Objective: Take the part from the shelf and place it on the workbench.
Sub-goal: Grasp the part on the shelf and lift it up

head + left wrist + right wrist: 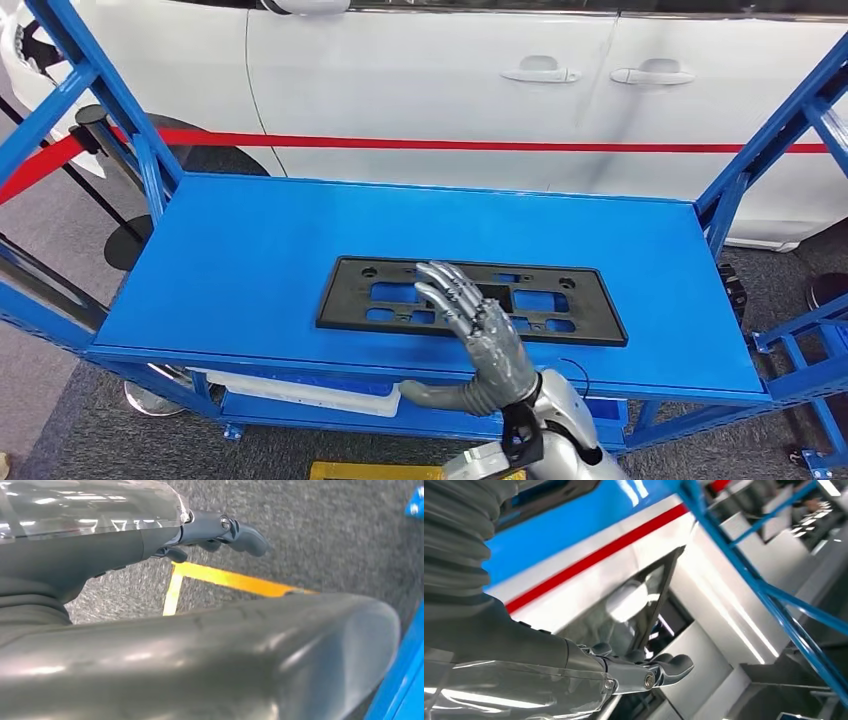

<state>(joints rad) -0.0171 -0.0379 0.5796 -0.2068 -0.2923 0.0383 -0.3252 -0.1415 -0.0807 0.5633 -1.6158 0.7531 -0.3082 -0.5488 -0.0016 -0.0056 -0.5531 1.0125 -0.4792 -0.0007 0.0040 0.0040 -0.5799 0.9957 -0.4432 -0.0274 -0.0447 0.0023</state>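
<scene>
While the right hand (478, 335) is held spread and empty in the head view, the black plate (470, 299) is seen flat on the blue shelf (250, 260) just beneath its fingertips; the reach is judged under way, with a grip on the near edge called for next. Open shelf is left on either side, blue posts (745, 170) well off. By the left wrist view, the left hand (220, 532) is hung empty, fingers curled, over carpet (325, 535). By the right wrist view, fingers (669, 667) are shown holding nothing before a white car (634, 580).
</scene>
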